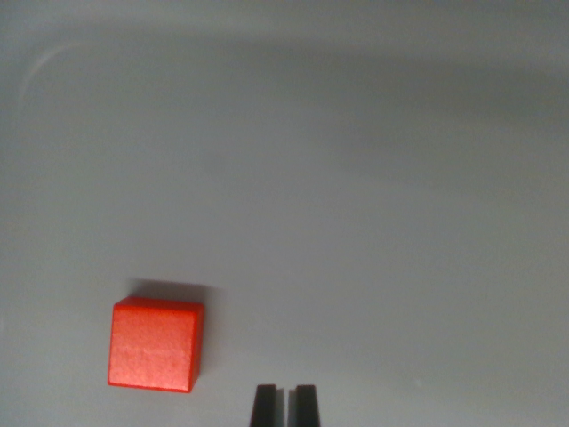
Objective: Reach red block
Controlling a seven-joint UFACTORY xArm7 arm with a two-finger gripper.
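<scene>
A red block (155, 345) rests on a plain grey surface (356, 196) in the lower left of the wrist view. My gripper (285, 402) shows at the bottom edge as two dark fingertips with only a thin slit between them, so it is shut with nothing held. The block lies to the wrist view's left of the fingertips, apart from them by a clear gap.
The grey surface fills the whole view. A faint curved mark (44, 62) and a darker band run across the top.
</scene>
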